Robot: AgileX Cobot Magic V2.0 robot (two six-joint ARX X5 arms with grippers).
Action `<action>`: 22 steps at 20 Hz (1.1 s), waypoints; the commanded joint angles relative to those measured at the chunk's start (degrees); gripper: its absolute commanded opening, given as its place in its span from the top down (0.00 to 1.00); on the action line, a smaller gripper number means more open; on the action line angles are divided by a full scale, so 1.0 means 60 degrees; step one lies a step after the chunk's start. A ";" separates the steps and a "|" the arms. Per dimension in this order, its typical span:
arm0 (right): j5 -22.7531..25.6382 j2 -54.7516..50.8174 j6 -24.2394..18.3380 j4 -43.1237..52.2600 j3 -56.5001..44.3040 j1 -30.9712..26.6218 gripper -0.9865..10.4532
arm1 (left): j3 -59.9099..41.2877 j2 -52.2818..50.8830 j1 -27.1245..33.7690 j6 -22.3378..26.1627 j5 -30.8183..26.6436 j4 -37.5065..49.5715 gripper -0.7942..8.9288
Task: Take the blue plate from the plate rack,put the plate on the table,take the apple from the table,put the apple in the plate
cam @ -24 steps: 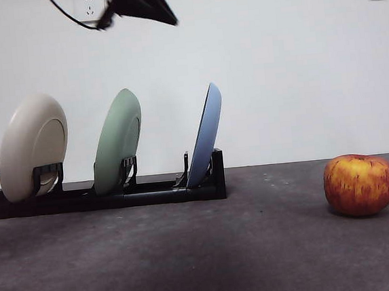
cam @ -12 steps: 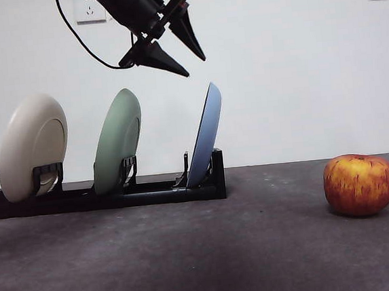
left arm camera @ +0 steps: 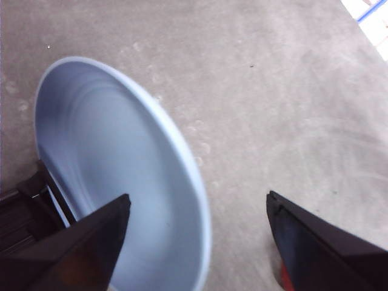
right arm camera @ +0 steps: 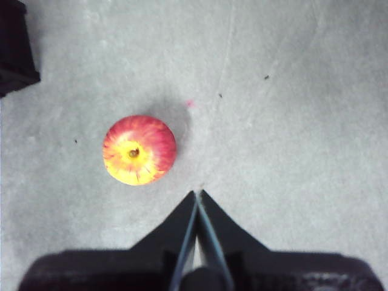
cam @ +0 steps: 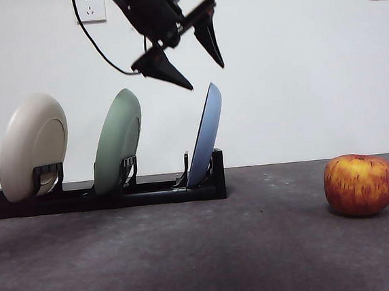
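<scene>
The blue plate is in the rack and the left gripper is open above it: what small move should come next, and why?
Probably lower the left gripper a little further so its open jaws straddle the top rim of the blue plate. The plate stands in the plate rack, ungrasped, and the jaws hang just above it.

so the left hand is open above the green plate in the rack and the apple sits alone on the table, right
Not quite. The open left hand hangs above the blue plate, not the green one; the left wrist view shows the blue rim between its jaws. The plate rack and the apple alone on the table are as stated.
</scene>
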 commanded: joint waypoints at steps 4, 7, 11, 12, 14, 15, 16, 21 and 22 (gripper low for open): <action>-0.0029 0.0011 -0.0069 -0.0080 0.0044 0.0015 0.91 | -0.0004 0.0608 -0.0025 -0.0532 0.0375 0.0295 0.55; -0.0025 0.0011 -0.0069 -0.0117 0.0044 0.0015 0.91 | -0.0004 0.0608 -0.0047 -0.0550 0.0208 0.0415 0.79; -0.0022 0.0011 -0.0069 -0.0084 0.0044 0.0015 0.91 | -0.0004 0.0612 -0.0055 -0.0637 0.0146 0.0437 0.80; -0.0022 0.0011 -0.0069 -0.0040 0.0044 0.0015 0.91 | -0.0004 0.0612 -0.0062 -0.0637 -0.0007 0.0430 0.80; -0.0022 0.0011 -0.0069 0.0018 0.0044 0.0015 0.91 | -0.0004 0.0612 -0.0066 -0.0634 -0.0033 0.0430 0.81; -0.0022 0.0011 -0.0069 0.0044 0.0044 0.0015 0.91 | -0.0004 0.0612 -0.0062 -0.0641 -0.0062 0.0433 0.85; -0.0022 0.0011 -0.0069 0.0062 0.0044 0.0015 0.91 | -0.0004 0.0612 -0.0062 -0.0656 -0.0146 0.0444 0.86; -0.0025 0.0011 -0.0066 0.0062 0.0044 0.0015 0.91 | -0.0004 0.0608 -0.0011 -0.0969 -0.0230 0.0444 0.86; -0.0025 0.0011 -0.0066 0.0066 0.0044 0.0015 0.91 | 0.0000 0.0608 0.0015 -0.1064 -0.0230 0.0444 0.91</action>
